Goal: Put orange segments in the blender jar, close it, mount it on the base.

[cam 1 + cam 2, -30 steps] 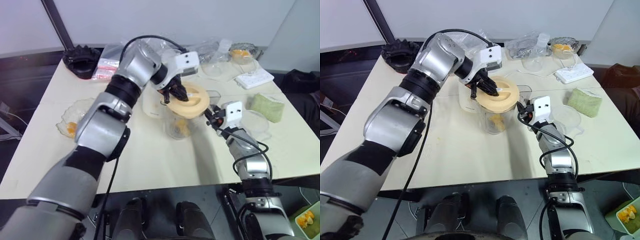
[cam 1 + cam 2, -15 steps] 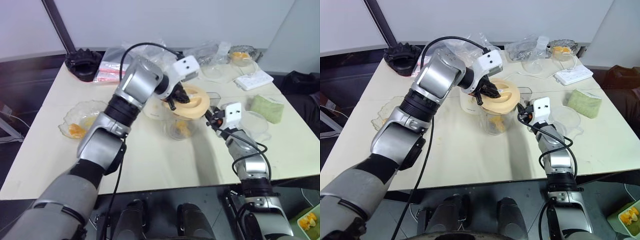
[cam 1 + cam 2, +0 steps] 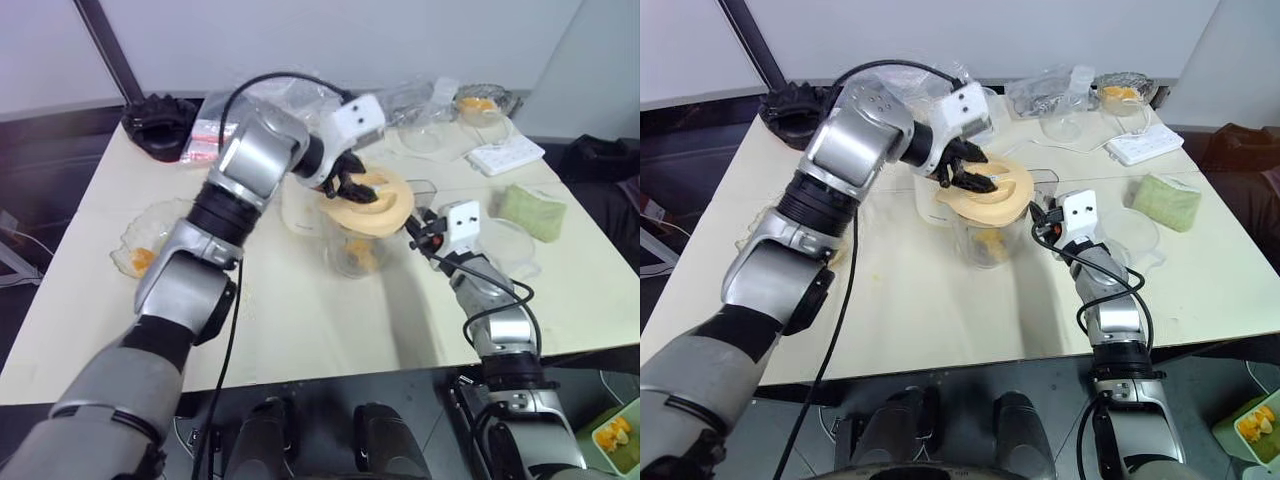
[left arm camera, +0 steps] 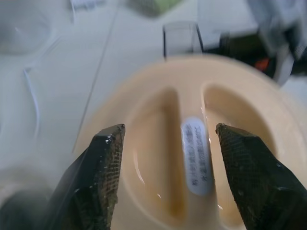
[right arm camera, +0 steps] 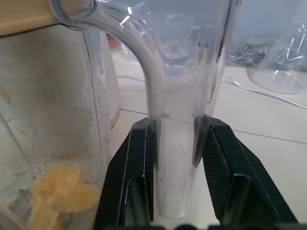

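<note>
Fingers: left gripper [image 4: 165, 143] spread above lid [image 4: 192, 158]; right gripper [image 5: 175, 158] clamps blender jar [image 5: 62, 120] handle; closing step; next, mount on base [image 3: 932, 205].

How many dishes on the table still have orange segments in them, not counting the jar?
2: glass dish at the table's left edge, glass bowl at the far right. Others may be hidden.

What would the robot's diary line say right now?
lid: on blender jar | left claw: open over lid | right claw: grips jar handle | orange segments: inside
</note>
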`<state>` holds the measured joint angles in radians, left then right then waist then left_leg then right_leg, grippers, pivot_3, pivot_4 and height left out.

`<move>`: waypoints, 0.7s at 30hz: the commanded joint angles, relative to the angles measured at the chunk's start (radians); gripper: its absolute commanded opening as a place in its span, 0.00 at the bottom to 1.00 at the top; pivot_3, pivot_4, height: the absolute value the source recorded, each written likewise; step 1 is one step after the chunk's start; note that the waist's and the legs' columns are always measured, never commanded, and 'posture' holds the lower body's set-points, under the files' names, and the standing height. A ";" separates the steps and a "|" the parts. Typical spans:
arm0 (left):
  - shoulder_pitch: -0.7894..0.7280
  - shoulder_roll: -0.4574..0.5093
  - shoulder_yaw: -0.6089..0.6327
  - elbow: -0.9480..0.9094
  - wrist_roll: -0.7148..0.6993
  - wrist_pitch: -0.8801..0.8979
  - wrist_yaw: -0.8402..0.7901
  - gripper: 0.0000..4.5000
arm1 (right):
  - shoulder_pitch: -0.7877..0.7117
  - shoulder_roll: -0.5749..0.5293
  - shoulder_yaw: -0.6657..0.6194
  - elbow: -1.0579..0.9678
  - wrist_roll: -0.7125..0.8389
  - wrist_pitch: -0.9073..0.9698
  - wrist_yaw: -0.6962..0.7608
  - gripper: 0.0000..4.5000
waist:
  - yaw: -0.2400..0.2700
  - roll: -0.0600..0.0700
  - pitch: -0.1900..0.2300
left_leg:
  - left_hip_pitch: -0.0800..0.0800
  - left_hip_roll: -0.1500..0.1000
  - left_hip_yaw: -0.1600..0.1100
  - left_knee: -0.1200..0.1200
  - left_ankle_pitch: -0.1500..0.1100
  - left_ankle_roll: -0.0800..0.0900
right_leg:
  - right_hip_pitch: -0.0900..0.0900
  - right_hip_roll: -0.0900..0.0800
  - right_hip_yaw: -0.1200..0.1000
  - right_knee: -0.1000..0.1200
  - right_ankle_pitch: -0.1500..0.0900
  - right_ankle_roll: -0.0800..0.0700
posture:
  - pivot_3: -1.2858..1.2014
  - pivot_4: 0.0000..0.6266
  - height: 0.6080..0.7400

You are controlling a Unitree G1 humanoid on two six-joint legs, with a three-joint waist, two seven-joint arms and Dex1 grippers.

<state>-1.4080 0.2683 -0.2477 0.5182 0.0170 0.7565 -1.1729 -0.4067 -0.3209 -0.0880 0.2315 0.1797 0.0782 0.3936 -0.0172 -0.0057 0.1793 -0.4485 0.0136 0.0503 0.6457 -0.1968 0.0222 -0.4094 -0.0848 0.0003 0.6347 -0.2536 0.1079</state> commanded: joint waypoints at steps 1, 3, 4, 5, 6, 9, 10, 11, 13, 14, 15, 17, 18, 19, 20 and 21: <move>-0.127 0.026 0.114 -0.012 -0.103 0.028 -0.010 0.72 | 0.000 -0.011 0.006 0.003 -0.018 -0.004 0.008 0.19 | 0.000 0.000 0.000 | 0.000 0.000 0.000 0.000 0.000 0.000 | 0.000 0.000 0.000 0.000 0.000 0.000 | 0.52 0.24 1.00; -0.161 0.038 0.156 0.008 -0.142 0.049 0.003 0.72 | -0.001 -0.012 0.007 0.008 -0.020 -0.002 0.010 0.19 | 0.000 0.000 0.000 | 0.001 0.000 0.000 0.000 0.000 0.000 | 0.001 0.002 0.000 -0.001 0.000 0.001 | 0.52 0.24 1.00; -0.166 0.045 0.182 0.015 -0.158 0.046 0.023 0.72 | -0.002 -0.013 0.006 0.009 -0.020 0.001 0.010 0.19 | -0.001 0.000 0.000 | 0.002 0.000 0.000 0.000 0.000 0.000 | 0.001 0.002 0.000 -0.001 0.000 0.001 | 0.52 0.24 1.00; -0.160 0.057 0.202 0.012 -0.167 0.044 0.044 0.72 | -0.002 -0.012 0.002 0.007 -0.016 0.008 0.006 0.19 | -0.001 0.000 0.000 | 0.004 0.000 0.000 0.000 0.000 0.000 | 0.003 0.002 0.000 -0.001 0.000 0.000 | 0.52 0.24 1.00; -0.140 0.068 0.218 -0.004 -0.172 0.028 0.068 0.72 | -0.003 -0.013 -0.002 0.002 -0.016 0.015 0.001 0.19 | -0.002 0.000 0.000 | 0.005 0.001 0.000 0.000 0.000 0.000 | 0.004 0.003 0.000 -0.001 -0.001 0.000 | 0.52 0.24 1.00; -0.008 0.119 0.231 -0.111 -0.151 -0.110 0.136 0.72 | -0.030 -0.012 -0.023 -0.030 0.001 0.050 -0.025 0.19 | -0.004 0.003 -0.001 | 0.007 0.001 0.000 -0.001 0.000 0.000 | 0.005 0.003 0.001 0.000 -0.002 -0.002 | 0.52 0.24 1.00; 0.045 0.140 0.228 -0.143 -0.138 -0.179 0.151 0.72 | -0.047 -0.015 -0.034 -0.042 0.009 0.066 -0.034 0.19 | -0.004 0.003 -0.001 | 0.006 0.002 0.000 -0.001 0.000 0.000 | 0.005 0.003 0.001 0.000 -0.002 -0.002 | 0.52 0.24 1.00; 0.087 0.152 0.233 -0.169 -0.136 -0.240 0.165 0.72 | -0.061 -0.020 -0.043 -0.052 0.014 0.082 -0.041 0.19 | -0.003 0.003 0.000 | 0.006 0.002 0.000 -0.001 0.000 0.000 | 0.004 0.003 0.002 0.001 0.000 0.001 | 0.52 0.24 1.00; 0.184 0.195 0.242 -0.257 -0.161 -0.276 0.151 0.72 | -0.102 -0.036 -0.062 -0.074 0.015 0.124 -0.069 0.19 | 0.002 0.001 0.002 | 0.005 0.002 0.001 -0.001 0.001 -0.001 | 0.001 0.002 0.003 0.003 0.000 0.000 | 0.52 0.24 1.00; 0.231 0.210 0.267 -0.309 -0.188 -0.244 0.161 0.72 | -0.129 -0.042 -0.081 -0.088 0.028 0.150 -0.085 0.19 | 0.007 0.000 0.004 | 0.002 0.001 0.002 0.000 0.001 -0.001 | -0.001 0.002 0.003 0.006 0.000 0.000 | 0.52 0.24 1.00; 0.286 0.229 0.288 -0.360 -0.197 -0.230 0.179 0.72 | -0.162 -0.049 -0.098 -0.104 0.040 0.181 -0.103 0.19 | 0.007 0.000 0.005 | 0.001 0.001 0.001 0.001 0.001 -0.001 | -0.002 0.002 0.003 0.006 0.000 0.000 | 0.52 0.24 1.00; 0.384 0.260 0.324 -0.458 -0.226 -0.182 0.205 0.72 | -0.220 -0.061 -0.128 -0.118 0.059 0.223 -0.130 0.19 | 0.008 0.000 0.006 | -0.003 0.000 0.002 0.002 0.001 -0.002 | -0.005 0.000 0.003 0.007 0.000 0.000 | 0.52 0.24 1.00; 0.428 0.276 0.331 -0.507 -0.237 -0.163 0.210 0.72 | -0.245 -0.065 -0.139 -0.117 0.065 0.237 -0.138 0.19 | 0.007 0.000 0.006 | -0.006 -0.002 0.002 0.002 0.001 -0.001 | -0.009 -0.002 0.003 0.010 0.000 0.001 | 0.52 0.24 1.00; 0.477 0.290 0.345 -0.565 -0.258 -0.123 0.220 0.72 | -0.276 -0.074 -0.145 -0.112 0.063 0.252 -0.147 0.19 | 0.005 0.000 0.006 | -0.008 -0.002 0.003 0.003 0.001 -0.001 | -0.012 -0.003 0.004 0.010 0.001 0.001 | 0.52 0.24 1.00; 0.532 0.306 0.356 -0.628 -0.270 -0.095 0.235 0.72 | -0.312 -0.087 -0.147 -0.104 0.057 0.260 -0.151 0.19 | 0.004 0.000 0.006 | -0.011 -0.002 0.004 0.003 0.001 -0.002 | -0.015 -0.003 0.004 0.012 0.001 0.001 | 0.52 0.24 1.00; 0.579 0.319 0.367 -0.680 -0.278 -0.071 0.254 0.72 | -0.347 -0.102 -0.148 -0.096 0.053 0.271 -0.152 0.19 | 0.003 0.000 0.006 | -0.011 -0.002 0.003 0.003 0.001 -0.002 | -0.016 -0.003 0.004 0.013 0.001 0.001 | 0.52 0.24 1.00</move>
<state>-0.8557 0.5706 0.0857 -0.0508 -0.2300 0.6472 -0.9469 -0.6790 -0.3966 -0.2004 0.2002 0.2113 0.3588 0.2492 -0.0144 -0.0055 0.1850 -0.4600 0.0118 0.0537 0.6482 -0.1955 0.0206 -0.4261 -0.0870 0.0043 0.6472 -0.2530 0.1089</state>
